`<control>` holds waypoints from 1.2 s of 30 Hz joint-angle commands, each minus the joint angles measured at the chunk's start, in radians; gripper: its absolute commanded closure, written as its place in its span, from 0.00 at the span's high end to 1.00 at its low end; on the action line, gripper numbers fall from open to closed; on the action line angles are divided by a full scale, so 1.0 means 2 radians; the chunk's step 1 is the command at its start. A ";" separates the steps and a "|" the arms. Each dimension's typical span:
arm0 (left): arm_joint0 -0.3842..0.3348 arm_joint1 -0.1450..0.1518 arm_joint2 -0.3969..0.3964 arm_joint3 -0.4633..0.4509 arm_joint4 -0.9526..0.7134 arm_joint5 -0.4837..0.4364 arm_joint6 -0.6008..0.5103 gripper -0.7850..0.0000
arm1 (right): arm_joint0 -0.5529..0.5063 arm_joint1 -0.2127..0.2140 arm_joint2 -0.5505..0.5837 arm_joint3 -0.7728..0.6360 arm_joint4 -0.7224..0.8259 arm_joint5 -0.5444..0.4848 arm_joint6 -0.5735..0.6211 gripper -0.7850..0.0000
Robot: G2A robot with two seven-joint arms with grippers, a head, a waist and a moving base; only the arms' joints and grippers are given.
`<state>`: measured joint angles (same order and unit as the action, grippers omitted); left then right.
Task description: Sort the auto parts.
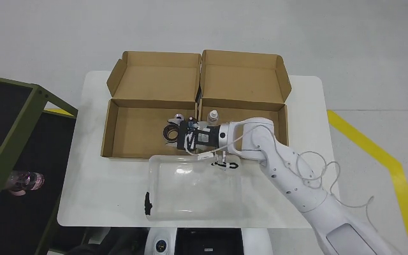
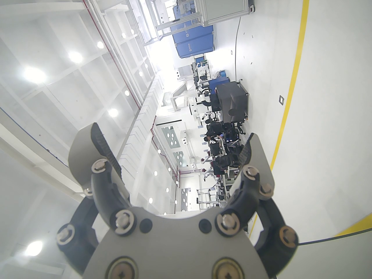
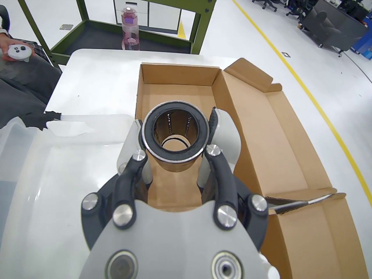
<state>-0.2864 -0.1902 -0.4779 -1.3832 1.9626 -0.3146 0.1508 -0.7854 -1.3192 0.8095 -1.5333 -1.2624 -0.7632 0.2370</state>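
Starting nearest you, a clear, round-cornered plastic tub [image 1: 191, 197] sits on the white worktop [image 1: 95, 159]. Just beyond it, your right hand [image 3: 176, 126] pinches a hollow steel bearing [image 3: 175, 155], black-ringed with ball rows lining its bore, over the left cardboard box [image 1: 131, 131]. Your arm hides part of the right box [image 1: 277, 118]. Your left hand [image 2: 174, 134] is spread wide.

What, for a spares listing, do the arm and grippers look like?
The right arm is glossy white with rounded segments and a thin pale cable looping beside it. The left gripper and right gripper share silver screwed plates, black curved links and black ribbed pads.
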 commanded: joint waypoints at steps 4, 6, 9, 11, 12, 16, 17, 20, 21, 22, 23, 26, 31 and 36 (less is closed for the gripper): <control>0.000 0.000 0.000 0.000 0.000 0.000 0.000 1.00 | 0.020 -0.009 -0.019 0.036 0.005 0.005 0.003 0.00; 0.000 0.000 0.000 0.000 0.000 0.000 0.000 1.00 | 0.027 -0.012 -0.027 0.050 0.006 0.007 0.004 0.00; 0.000 0.000 0.000 0.000 0.000 0.000 0.000 1.00 | 0.037 -0.018 -0.039 0.069 0.006 0.013 0.009 0.00; 0.000 0.000 0.000 0.000 0.000 0.000 0.000 1.00 | 0.043 -0.022 -0.046 0.082 0.006 0.017 0.011 0.00; 0.000 0.000 0.000 0.000 0.000 0.000 0.000 1.00 | 0.047 -0.024 -0.049 0.088 0.005 0.018 0.011 0.00; 0.000 0.000 0.000 0.000 0.000 0.000 0.000 1.00 | 0.059 -0.032 -0.062 0.113 0.003 0.024 0.017 0.00; 0.000 0.000 0.000 0.000 0.000 0.000 0.000 1.00 | 0.062 -0.034 -0.065 0.118 0.002 0.027 0.018 0.00; 0.000 0.000 0.000 0.000 0.000 0.000 0.000 1.00 | 0.068 -0.039 -0.074 0.134 0.000 0.030 0.022 0.00; 0.000 0.000 0.000 0.000 0.000 0.000 0.000 1.00 | 0.070 -0.041 -0.076 0.139 0.001 0.031 0.023 0.00; 0.000 0.000 0.000 0.000 0.000 0.000 0.000 1.00 | 0.072 -0.043 -0.079 0.144 0.001 0.031 0.023 0.00; 0.000 0.000 0.000 0.000 0.000 0.000 0.000 1.00 | 0.074 -0.044 -0.081 0.149 0.000 0.031 0.024 0.00; 0.000 0.000 0.000 0.000 0.000 0.000 0.000 1.00 | 0.077 -0.049 -0.088 0.161 -0.002 0.033 0.028 0.00; 0.000 0.000 0.000 0.000 0.000 0.000 0.000 1.00 | 0.082 -0.057 -0.097 0.182 -0.004 0.036 0.029 0.13; 0.000 0.000 0.000 0.000 0.000 0.000 0.000 1.00 | 0.085 -0.063 -0.103 0.197 -0.009 0.038 0.029 0.22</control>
<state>-0.2864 -0.1902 -0.4779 -1.3832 1.9626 -0.3146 0.1508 -0.6151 -1.4430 0.6044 -1.1424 -1.2779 -0.6882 0.2962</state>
